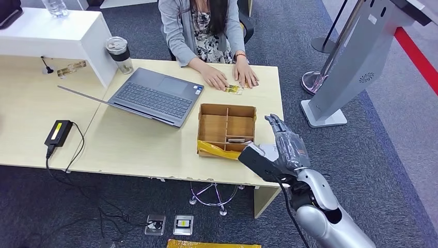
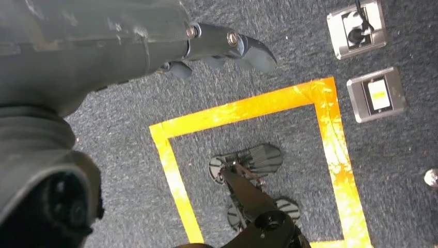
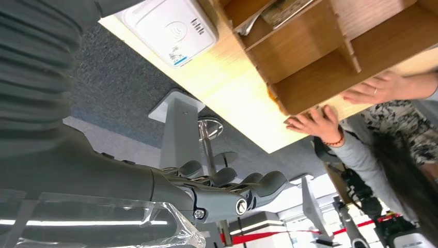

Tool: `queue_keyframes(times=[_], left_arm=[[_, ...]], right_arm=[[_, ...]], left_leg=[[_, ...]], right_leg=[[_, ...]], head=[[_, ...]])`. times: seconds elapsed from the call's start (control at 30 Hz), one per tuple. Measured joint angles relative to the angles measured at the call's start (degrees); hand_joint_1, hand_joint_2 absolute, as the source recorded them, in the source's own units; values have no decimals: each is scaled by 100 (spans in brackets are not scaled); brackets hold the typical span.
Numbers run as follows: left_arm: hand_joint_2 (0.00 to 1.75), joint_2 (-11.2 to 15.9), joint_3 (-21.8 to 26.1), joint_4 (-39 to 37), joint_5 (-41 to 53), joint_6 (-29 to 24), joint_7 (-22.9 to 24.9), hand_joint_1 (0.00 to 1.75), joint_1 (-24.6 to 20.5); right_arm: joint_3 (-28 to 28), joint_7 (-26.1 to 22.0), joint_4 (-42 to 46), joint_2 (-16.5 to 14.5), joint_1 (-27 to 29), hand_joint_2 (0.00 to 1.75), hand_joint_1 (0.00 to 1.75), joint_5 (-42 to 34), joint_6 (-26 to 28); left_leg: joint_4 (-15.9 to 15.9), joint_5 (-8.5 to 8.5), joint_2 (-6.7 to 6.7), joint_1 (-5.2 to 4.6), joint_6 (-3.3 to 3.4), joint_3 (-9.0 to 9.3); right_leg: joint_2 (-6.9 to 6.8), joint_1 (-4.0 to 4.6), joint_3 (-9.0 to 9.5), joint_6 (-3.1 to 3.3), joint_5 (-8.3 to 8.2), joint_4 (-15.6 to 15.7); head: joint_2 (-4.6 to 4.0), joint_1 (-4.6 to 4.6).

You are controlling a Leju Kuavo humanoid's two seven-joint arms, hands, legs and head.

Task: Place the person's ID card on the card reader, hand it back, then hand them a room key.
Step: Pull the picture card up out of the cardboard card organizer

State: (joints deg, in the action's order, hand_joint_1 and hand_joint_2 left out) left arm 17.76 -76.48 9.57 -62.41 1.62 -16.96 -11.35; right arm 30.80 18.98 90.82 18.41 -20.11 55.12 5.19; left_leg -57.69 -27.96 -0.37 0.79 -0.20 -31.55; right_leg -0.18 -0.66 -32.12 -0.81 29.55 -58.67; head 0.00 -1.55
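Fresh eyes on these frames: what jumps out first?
The robot's raised right hand, fingers apart and holding nothing, hovers by the table's near right corner, beside the compartmented wooden box. Across the pale wooden table sits a person in a grey cardigan, both hands resting by a small card on the far edge. An open grey laptop lies left of the box.

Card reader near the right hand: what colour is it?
White card reader, with a grey wireless symbol; right wrist view shows it best.
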Motion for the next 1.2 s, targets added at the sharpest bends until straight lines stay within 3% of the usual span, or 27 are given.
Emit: queue_keyframes(times=[0.57,1.2], left_arm=[[0,2,0,0,8,68,24,0,-4],[0,22,0,0,27,149,21,0,-3]], right_arm=[[300,-296,-1063,-868,-664,175,0,701,-398],[516,-347,-1669,-1227,-870,175,0,719,-502]], left_leg=[[0,1,0,0,-1,1],[0,1,0,0,-1,0]], right_leg=[[0,0,0,0,0,-1],[0,0,-1,1,0,0]], head=[[0,0],[0,-1]])
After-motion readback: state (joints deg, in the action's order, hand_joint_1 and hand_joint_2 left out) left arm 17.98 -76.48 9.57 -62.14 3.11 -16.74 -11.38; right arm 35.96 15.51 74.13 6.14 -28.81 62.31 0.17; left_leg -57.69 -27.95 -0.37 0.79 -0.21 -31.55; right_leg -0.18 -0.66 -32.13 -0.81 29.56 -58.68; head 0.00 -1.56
